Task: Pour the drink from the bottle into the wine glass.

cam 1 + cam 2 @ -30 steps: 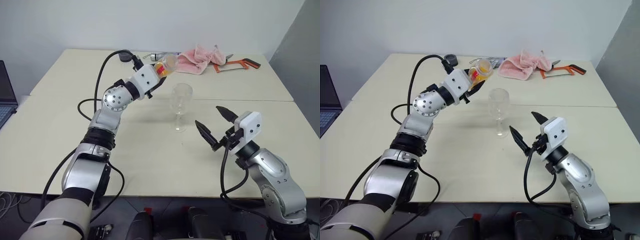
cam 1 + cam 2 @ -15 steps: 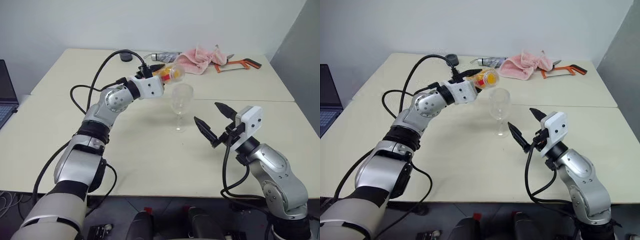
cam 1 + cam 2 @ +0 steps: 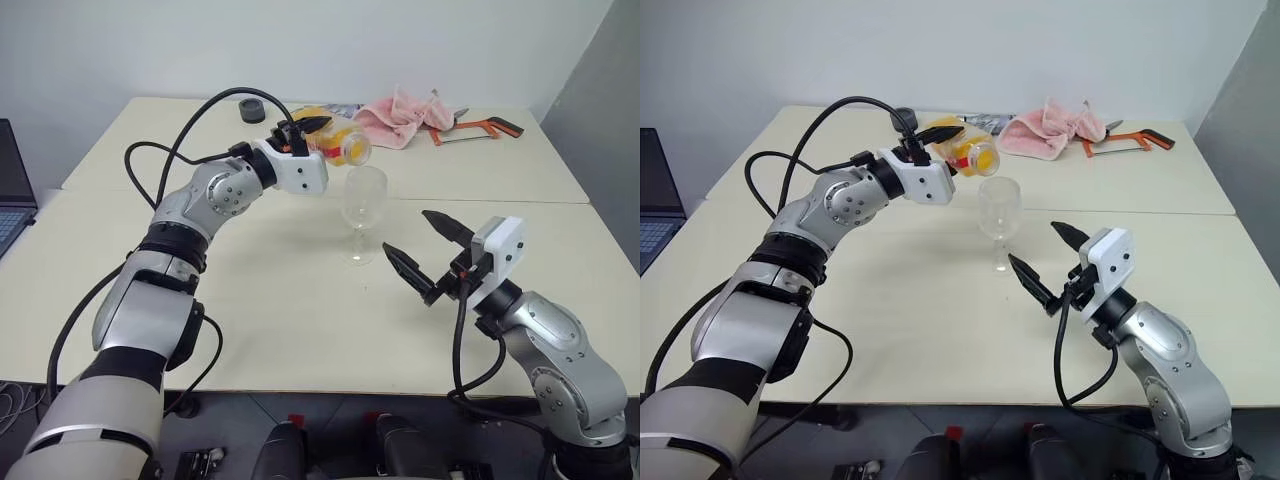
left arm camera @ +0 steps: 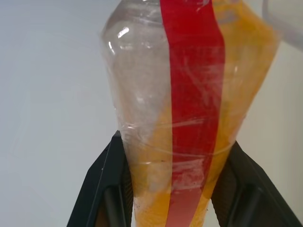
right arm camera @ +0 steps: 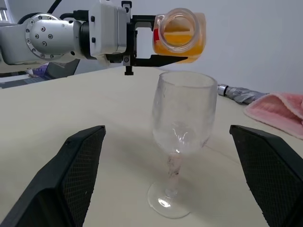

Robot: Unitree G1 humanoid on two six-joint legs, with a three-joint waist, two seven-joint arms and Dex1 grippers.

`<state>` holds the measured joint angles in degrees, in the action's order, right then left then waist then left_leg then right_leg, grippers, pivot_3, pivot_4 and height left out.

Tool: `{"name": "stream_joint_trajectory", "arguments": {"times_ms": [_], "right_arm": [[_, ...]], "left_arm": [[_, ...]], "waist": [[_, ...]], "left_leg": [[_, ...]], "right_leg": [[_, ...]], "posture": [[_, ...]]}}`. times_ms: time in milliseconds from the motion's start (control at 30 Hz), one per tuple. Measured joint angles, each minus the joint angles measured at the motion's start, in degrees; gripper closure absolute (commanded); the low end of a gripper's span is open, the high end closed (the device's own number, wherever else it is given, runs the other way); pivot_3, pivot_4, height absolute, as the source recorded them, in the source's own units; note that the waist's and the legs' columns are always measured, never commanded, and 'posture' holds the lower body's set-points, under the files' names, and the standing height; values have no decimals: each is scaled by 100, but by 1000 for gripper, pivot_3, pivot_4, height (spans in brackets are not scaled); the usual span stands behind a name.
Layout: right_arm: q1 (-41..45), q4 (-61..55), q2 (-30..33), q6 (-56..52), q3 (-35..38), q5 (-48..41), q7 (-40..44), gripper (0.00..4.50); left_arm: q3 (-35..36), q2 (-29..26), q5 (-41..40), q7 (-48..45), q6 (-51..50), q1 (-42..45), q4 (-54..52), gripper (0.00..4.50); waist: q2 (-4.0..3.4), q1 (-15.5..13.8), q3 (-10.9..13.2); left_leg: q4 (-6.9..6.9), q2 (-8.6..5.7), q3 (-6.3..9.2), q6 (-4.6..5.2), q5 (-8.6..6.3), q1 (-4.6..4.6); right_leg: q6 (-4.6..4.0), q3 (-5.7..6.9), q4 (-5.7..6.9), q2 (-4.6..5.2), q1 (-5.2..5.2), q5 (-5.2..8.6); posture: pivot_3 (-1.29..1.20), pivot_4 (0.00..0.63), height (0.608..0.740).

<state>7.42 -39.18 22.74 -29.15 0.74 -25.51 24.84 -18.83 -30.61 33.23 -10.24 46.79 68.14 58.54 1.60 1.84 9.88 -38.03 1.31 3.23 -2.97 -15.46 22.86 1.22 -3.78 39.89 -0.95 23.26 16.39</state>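
Orange drink [image 5: 182, 47] fills the lower side of the bottle [image 3: 335, 141], uncapped, lying near level in the left gripper [image 3: 312, 135], whose black fingers [image 4: 106, 182] pinch its body; open mouth just above the rim of the wine glass [image 3: 361, 213], at its 10 o'clock. Wine glass: clear, upright, empty, mid-bench [image 3: 120, 270]. Right gripper [image 3: 420, 252]: spread wide, holding nothing, at the glass's 4 o'clock, apart from it. Pink towel [image 3: 405, 116] and orange-handled hacksaw [image 3: 478, 129] at the bench's 1 o'clock.
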Motion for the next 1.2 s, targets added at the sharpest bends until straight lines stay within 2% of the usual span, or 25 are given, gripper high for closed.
{"name": "stream_joint_trajectory", "arguments": {"times_ms": [467, 1200], "right_arm": [[-74, -21, 87, -8, 1, -38, -14, 0], [-128, -123, 102, -116, 20, -116, -91, 0]], "left_arm": [[-418, -197, 798, 868, 167, 340, 190, 2791], [-575, -322, 1074, 1488, 78, 561, 396, 2791]], "waist": [[0, -2, 0], [0, -5, 0]], "left_leg": [[0, -1, 0, 0, 0, 0], [-2, -2, -1, -1, 1, 0]], "right_leg": [[0, 2, 1, 1, 0, 0], [0, 1, 3, 3, 0, 0]], "posture": [[0, 150, 740], [0, 150, 740]]}}
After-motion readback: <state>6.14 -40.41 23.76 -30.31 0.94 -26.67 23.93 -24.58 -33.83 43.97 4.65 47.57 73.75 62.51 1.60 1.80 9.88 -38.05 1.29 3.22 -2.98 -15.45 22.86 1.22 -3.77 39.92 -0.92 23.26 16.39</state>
